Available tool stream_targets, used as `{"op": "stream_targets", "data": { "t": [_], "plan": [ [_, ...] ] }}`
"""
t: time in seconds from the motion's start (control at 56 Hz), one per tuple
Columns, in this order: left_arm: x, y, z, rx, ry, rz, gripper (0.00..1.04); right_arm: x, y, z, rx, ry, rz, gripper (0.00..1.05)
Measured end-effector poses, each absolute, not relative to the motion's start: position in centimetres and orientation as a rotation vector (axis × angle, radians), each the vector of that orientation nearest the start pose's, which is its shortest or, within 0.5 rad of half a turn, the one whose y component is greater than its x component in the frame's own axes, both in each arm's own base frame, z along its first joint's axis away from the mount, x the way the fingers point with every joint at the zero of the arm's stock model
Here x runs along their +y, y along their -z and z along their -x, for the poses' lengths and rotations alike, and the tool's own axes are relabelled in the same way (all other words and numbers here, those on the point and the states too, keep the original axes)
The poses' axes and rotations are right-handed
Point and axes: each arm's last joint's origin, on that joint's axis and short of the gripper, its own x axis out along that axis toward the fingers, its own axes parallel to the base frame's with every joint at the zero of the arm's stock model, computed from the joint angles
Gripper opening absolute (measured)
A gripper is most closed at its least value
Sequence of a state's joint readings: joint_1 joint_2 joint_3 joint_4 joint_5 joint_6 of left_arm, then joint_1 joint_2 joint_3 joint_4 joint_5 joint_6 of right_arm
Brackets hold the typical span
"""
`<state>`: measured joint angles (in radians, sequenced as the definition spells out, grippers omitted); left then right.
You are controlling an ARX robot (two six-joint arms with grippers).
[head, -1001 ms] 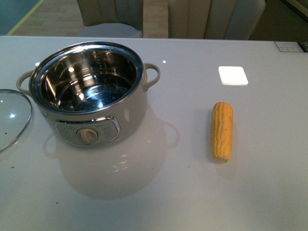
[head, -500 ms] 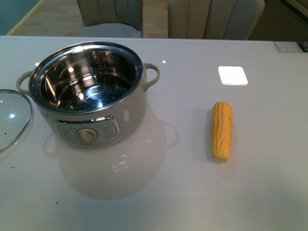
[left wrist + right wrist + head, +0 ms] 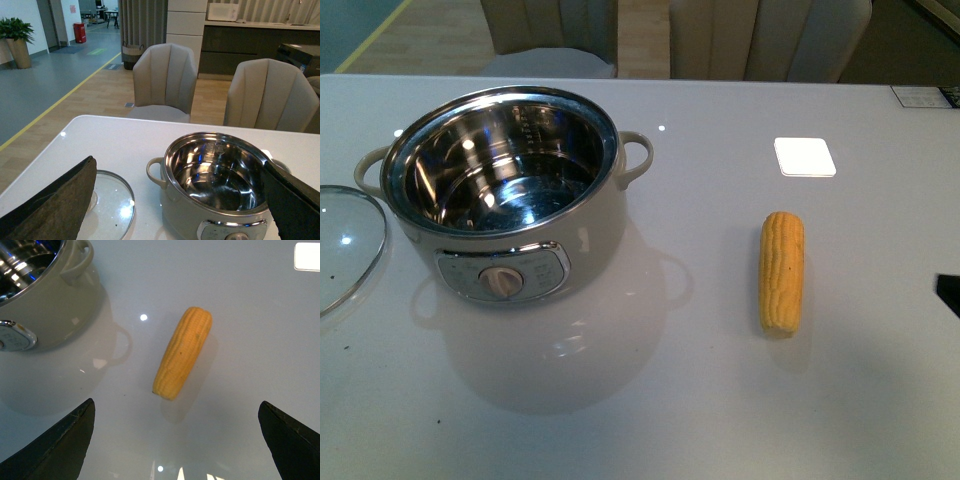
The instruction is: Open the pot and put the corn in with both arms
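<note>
The pot [image 3: 505, 190] stands open at the left of the white worktop [image 3: 700, 400], its steel inside bare and its dial facing the near edge. The glass lid [image 3: 345, 245] lies flat just left of it. The corn [image 3: 781, 272] lies on the worktop well to the right of the pot, lengthwise from near to far, touching nothing else; a white square [image 3: 804, 157] sits farther off behind it. The right pincer [image 3: 176, 401] hangs off to the right of the corn, aimed toward it, fingers wide apart, gripping nothing. The left pincer [image 3: 177, 160] faces pot and lid, fingers likewise apart and empty. Two chairs [image 3: 165, 80] stand beyond the far edge
</note>
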<state>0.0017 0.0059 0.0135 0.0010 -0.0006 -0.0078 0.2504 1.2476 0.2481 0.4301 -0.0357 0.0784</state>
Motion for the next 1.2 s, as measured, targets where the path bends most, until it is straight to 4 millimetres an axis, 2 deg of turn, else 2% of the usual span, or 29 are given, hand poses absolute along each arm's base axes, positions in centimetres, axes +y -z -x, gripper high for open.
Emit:
{"op": "stream_targets", "data": {
  "t": [0.107, 0.25, 0.5, 0.804, 1.197],
  "plan": [
    [0.0, -16.8, -9.7, -0.009, -0.002, 0.008, 0.98, 6.4, -11.1, -22.1, 0.610, -0.235, 0.034, 0.96],
    [0.0, -16.8, -9.7, -0.009, -0.002, 0.008, 0.98, 7.4, -8.5, -24.8, 0.701, -0.164, 0.087, 0.96],
    [0.0, -16.8, -9.7, -0.009, -0.002, 0.008, 0.98, 9.0, -6.1, -27.9, 0.779, -0.109, 0.130, 0.96],
    [0.0, -16.8, -9.7, -0.009, -0.002, 0.008, 0.98, 11.0, -3.8, -29.8, 0.855, -0.085, 0.140, 0.96],
    [0.0, -16.8, -9.7, -0.009, -0.002, 0.008, 0.98, 11.8, -1.6, -31.6, 0.931, -0.030, 0.074, 0.96]
  ]
}}
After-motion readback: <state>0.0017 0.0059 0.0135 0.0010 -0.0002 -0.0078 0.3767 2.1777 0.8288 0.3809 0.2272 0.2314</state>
